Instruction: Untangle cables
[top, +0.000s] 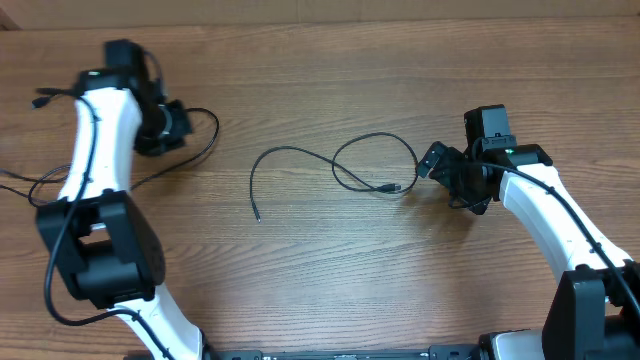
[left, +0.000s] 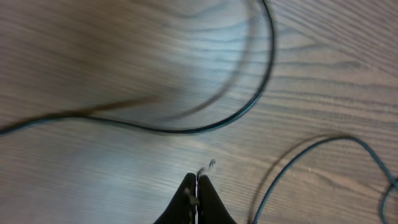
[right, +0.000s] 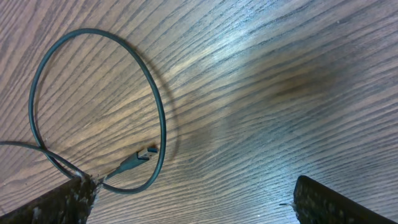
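My left gripper (left: 197, 182) sits pinched shut at far left, a black cable (left: 272, 62) curving just beside it; my right gripper (right: 186, 208) gapes wide, the looped cable (right: 163, 127) just left of it

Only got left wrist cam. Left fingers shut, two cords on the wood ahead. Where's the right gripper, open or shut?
Observer: The right gripper is open, low over the table on the right side.
Operator: Any cord near it?
Observer: Yes, one cable curls into a loop in front of it, its plug lying inside the loop near one finger.
Operator: Tangled with the ones by me?
Observer: No, overhead it lies apart from the cord beside the left gripper.
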